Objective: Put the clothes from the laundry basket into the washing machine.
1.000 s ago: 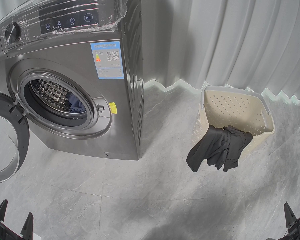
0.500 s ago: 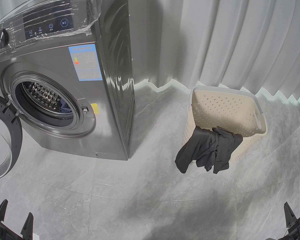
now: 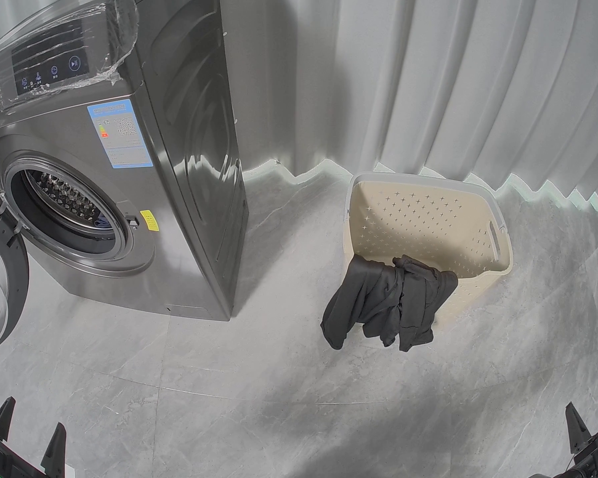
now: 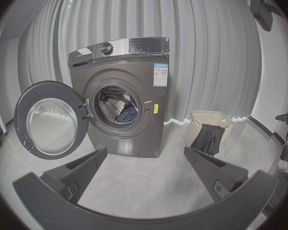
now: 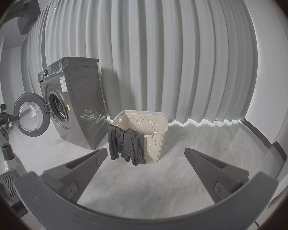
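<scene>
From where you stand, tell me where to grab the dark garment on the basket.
Grip the dark garment at the bunched fold on the near rim of the laundry basket, coming from above. It drapes over that rim, mostly hanging outside, so the fold is likely the firmest hold.

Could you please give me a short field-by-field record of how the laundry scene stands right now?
Washing machine: front loader, control panel under plastic film
Door: swung wide open
Drum: a blue garment lies inside
Laundry basket: upright before the curtain, to the right of the machine
Dark garment: draped over the basket's near rim, mostly hanging outside
Left hand: open, empty, facing the machine
Right hand: open, empty, facing the basket
</scene>
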### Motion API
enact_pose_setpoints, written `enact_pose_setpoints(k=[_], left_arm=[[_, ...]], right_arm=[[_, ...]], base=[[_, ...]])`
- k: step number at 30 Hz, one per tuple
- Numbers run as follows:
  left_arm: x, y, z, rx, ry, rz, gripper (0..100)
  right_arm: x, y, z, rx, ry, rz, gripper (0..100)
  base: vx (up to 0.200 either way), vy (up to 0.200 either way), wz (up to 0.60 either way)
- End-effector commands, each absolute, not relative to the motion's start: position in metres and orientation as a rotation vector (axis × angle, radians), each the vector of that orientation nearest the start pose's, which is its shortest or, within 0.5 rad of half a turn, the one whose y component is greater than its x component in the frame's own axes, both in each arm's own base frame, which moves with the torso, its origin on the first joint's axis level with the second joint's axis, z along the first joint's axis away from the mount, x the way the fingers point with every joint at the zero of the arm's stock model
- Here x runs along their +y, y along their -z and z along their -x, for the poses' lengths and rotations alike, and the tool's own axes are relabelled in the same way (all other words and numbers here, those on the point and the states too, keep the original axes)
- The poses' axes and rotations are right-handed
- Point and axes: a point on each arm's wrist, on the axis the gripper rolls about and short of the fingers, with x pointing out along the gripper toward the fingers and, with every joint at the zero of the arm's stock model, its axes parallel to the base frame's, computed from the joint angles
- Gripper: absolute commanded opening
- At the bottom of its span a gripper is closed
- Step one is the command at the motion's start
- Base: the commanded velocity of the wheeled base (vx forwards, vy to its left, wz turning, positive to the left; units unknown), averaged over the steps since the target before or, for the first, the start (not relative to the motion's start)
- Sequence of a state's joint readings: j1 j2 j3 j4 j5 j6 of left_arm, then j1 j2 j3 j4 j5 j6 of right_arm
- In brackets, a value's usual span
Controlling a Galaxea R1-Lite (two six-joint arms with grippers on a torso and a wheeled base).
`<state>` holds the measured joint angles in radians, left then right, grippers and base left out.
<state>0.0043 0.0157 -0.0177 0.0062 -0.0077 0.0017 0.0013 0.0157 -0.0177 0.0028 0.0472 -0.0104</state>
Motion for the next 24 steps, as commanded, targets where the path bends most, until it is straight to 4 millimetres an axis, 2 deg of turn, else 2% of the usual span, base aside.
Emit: enact_pose_setpoints(k=[1,5,17,24], left_arm=[[-0.0003,-0.0758,0.0228,0.006,0.003,-0.001,100],[-0.0003,-0.0757,0.0229,0.005,0.003,-0.002,100],[-0.0002,-0.0756,0.0228,0.008,0.005,-0.001,100],[-0.0003,-0.0756,0.0228,0.008,0.003,-0.001,100]], right_arm=[[0.001,-0.0756,0.0229,0.001,-0.049,0.011,100],[0.001,-0.0756,0.0228,0.003,-0.049,0.011,100],[0.001,-0.0756,0.0229,0.001,-0.049,0.011,100],[0.001,-0.0756,0.0229,0.001,-0.049,0.011,100]], base=[[0.0,-0.2,0.0],[0.0,-0.2,0.0],[0.0,0.0,0.0],[0.0,-0.171,0.0]])
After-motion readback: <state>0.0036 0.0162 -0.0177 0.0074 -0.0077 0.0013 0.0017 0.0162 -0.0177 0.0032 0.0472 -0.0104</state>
